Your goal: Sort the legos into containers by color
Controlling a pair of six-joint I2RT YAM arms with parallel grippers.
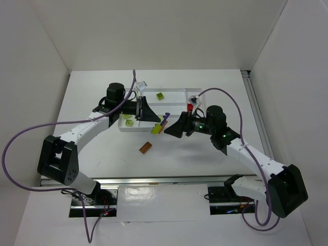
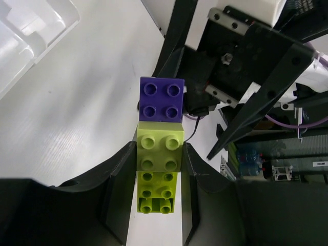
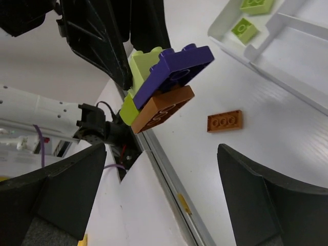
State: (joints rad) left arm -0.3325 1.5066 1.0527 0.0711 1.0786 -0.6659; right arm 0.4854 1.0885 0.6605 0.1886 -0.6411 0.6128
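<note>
My left gripper (image 1: 157,122) is shut on a lime green lego (image 2: 160,154) that is joined to a purple lego (image 2: 162,100) and a brown-orange lego (image 3: 164,107). This cluster (image 1: 160,125) is held up over the white tray's front edge. In the left wrist view my left gripper (image 2: 160,149) pinches the lime brick from both sides. My right gripper (image 1: 169,130) stands open just right of the cluster, and in its own view (image 3: 161,177) nothing lies between its fingers. A loose brown-orange lego (image 1: 146,147) lies flat on the table (image 3: 224,121).
The containers are compartments of one white tray (image 1: 174,100). Lime green legos sit in it at the back (image 1: 160,96) and front left (image 1: 127,122). A red lego (image 1: 190,107) shows by the tray's right end. The table's metal front rail (image 3: 169,174) runs below.
</note>
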